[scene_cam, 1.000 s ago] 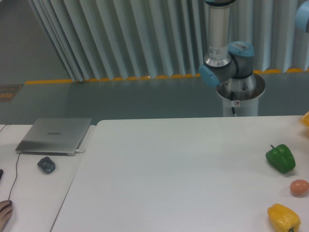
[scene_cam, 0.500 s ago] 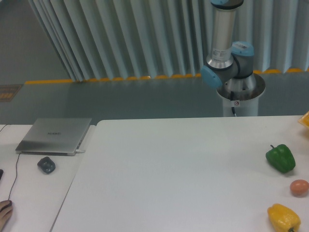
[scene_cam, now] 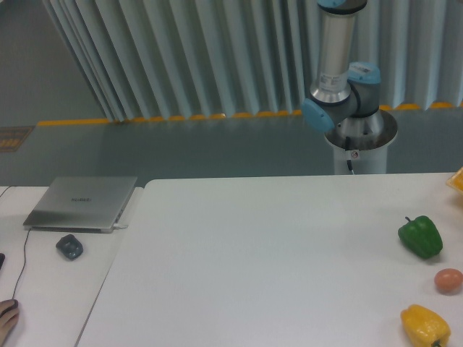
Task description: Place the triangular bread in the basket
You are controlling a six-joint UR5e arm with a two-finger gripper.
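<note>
The arm's base [scene_cam: 359, 137] stands behind the table's far edge on the right. Its blue-capped joint [scene_cam: 340, 101] carries a silver link [scene_cam: 337, 43] that rises out of the top of the frame. The gripper is out of view. I cannot pick out the triangular bread or the basket. Only a yellow-orange sliver [scene_cam: 458, 178] shows at the right edge, cut off by the frame and too small to identify.
On the white table [scene_cam: 253, 260] at the right lie a green pepper [scene_cam: 420, 236], a small orange-brown ball [scene_cam: 448, 280] and a yellow pepper [scene_cam: 425, 326]. A closed laptop [scene_cam: 82, 203] and a dark mouse [scene_cam: 69, 246] sit on the left desk.
The arm's upright silver link has shifted slightly to the right. The items on the table have not moved.
</note>
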